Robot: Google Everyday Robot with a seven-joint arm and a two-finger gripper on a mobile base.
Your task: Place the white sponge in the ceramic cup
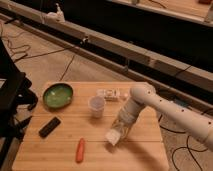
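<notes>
The jaws hang low over the bench (50, 155), clamped on the white sponge (114, 136), which tilts just off the wood. The ceramic cup (96, 106) stands near, up-left of the jaws. An orange stick (80, 149) lies left of them, and the green bowl (58, 95) sits farther up-left.

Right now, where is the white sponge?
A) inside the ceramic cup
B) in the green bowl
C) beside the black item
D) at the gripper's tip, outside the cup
D: the white sponge is at the tip of the gripper, lower in the picture than the ceramic cup and apart from it.
</notes>
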